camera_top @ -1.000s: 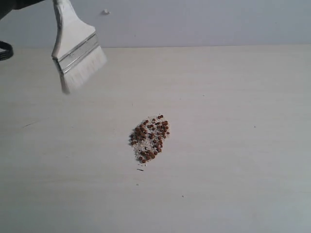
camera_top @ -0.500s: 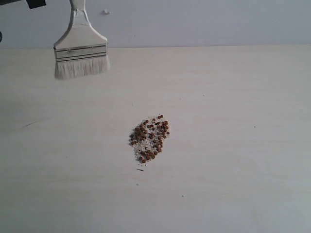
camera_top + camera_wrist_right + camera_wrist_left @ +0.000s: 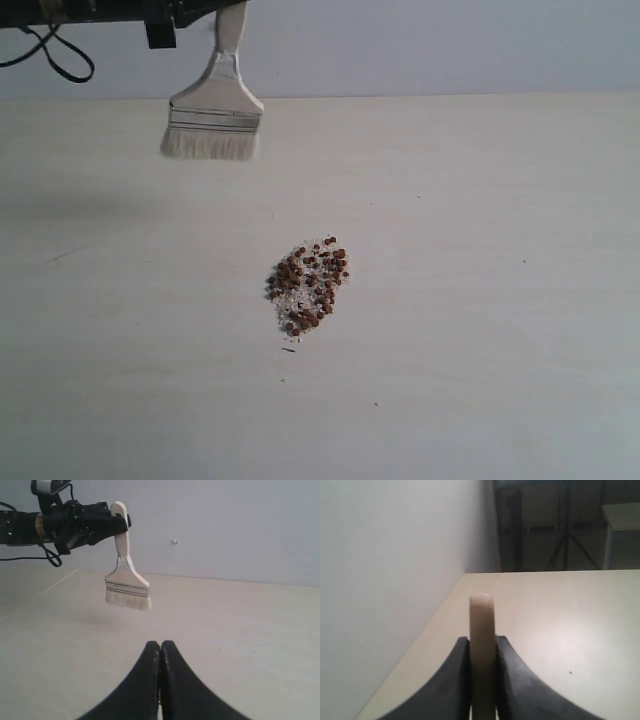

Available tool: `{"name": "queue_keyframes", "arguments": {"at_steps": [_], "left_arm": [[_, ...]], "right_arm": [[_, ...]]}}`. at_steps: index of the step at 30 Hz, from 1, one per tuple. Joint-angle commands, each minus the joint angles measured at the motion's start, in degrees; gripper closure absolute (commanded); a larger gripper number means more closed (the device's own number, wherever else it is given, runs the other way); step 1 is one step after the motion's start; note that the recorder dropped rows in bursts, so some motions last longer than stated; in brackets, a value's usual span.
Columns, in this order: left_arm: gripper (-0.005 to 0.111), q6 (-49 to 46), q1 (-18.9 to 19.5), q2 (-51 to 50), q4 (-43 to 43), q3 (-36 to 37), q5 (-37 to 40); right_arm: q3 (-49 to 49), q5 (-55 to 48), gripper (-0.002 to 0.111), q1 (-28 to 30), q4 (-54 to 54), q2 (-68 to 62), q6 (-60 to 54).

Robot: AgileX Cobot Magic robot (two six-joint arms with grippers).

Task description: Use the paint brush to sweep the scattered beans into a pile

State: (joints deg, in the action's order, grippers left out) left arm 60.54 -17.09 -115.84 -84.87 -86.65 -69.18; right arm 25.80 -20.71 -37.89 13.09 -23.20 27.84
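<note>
The wide flat paint brush, with pale wooden handle, silver metal ferrule and white bristles, hangs upright with its bristles pointing down. The left pincer pinches it at the upper end of the handle. In the left wrist view the two black fingers lie flat against both sides of the handle, and its rounded end stands out a little beyond them. The brush is at the far left part of the pale wooden table, near the grey wall. In the right wrist view the bristles seem to be lifted off the table surface, not touching it.

The small round reddish-brown beans, mixed with whitish crumbs, lie together in one compact pile near the middle of the table. The pile is well apart from the brush and from the left pincer, nearer to the camera and to the right of them in the exterior view. A few single specks lie just beside the pile.

The left arm reaches in almost horizontally from the left, high over the table, and a black cable loops below it. The right pincer is high over the table; its black fingers are pressed together and nothing is between them.
</note>
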Motion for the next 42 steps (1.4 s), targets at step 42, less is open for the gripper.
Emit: {"name": "queue_keyframes", "arguments": {"at_steps": [42], "left_arm": [[0.107,-4.7,-11.2,-17.4,7.2,-8.6,-0.8]], "right_arm": [[-0.2,-0.8,0.108,-0.1,0.2,0.1,-0.1]]}}
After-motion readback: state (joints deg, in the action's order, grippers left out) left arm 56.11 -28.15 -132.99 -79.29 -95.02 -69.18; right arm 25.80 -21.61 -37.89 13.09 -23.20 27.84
